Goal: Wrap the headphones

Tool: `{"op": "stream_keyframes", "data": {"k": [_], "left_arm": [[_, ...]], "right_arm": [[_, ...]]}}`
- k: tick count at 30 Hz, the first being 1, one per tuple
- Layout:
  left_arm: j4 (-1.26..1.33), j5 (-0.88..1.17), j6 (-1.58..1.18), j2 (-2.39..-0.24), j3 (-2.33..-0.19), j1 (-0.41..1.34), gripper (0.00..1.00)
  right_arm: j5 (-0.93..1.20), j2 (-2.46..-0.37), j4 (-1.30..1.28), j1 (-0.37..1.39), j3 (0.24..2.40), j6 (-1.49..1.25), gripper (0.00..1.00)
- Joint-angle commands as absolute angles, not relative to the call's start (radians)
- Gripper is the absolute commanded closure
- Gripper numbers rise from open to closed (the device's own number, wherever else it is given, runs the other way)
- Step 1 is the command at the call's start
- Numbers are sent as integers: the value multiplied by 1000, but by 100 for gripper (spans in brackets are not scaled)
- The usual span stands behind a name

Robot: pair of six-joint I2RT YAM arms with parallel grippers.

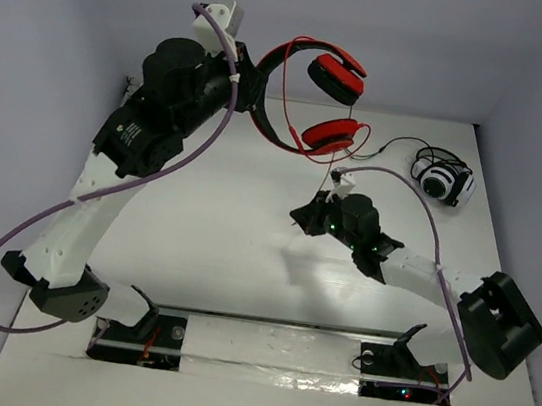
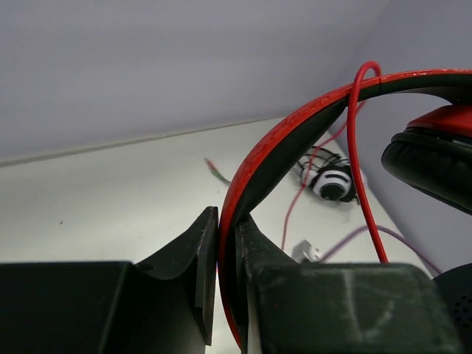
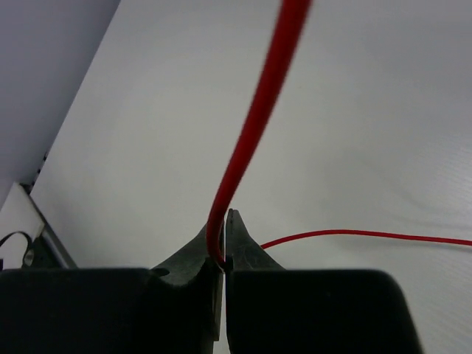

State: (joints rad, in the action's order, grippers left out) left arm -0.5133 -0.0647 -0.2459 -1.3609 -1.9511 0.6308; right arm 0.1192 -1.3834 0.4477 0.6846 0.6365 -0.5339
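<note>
You are mid-wrap. Your left fingers (image 2: 195, 258) clamp the red-and-black headband (image 2: 280, 147) of the red over-ear headphones (image 1: 337, 78), which hang above the worktop's (image 1: 203, 254) far edge. Your right fingers (image 3: 193, 259) pinch the thin red cable (image 3: 254, 125) over the worktop's middle. Next, I judge, loop the cable around the headband. Beware the small white-and-black headphones (image 1: 443, 179) near the far right corner.
</note>
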Motion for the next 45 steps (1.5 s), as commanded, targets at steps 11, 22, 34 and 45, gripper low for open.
{"op": "stream_keyframes", "data": {"k": [11, 22, 34, 45], "left_arm": [[-311, -308, -321, -1499, -1919, 555, 100], [-148, -460, -344, -1571, -1637, 537, 100], [-8, -428, -353, -1531, -1274, 581, 100], [-15, -379, -364, -1439, -1016, 768, 100]], "right_arm": [[23, -1197, 65, 971, 638, -592, 100], [-47, -1092, -291, 1120, 785, -584, 100], [-204, -1054, -601, 1129, 1003, -512, 100], [-454, -1160, -759, 1129, 1213, -388, 100]]}}
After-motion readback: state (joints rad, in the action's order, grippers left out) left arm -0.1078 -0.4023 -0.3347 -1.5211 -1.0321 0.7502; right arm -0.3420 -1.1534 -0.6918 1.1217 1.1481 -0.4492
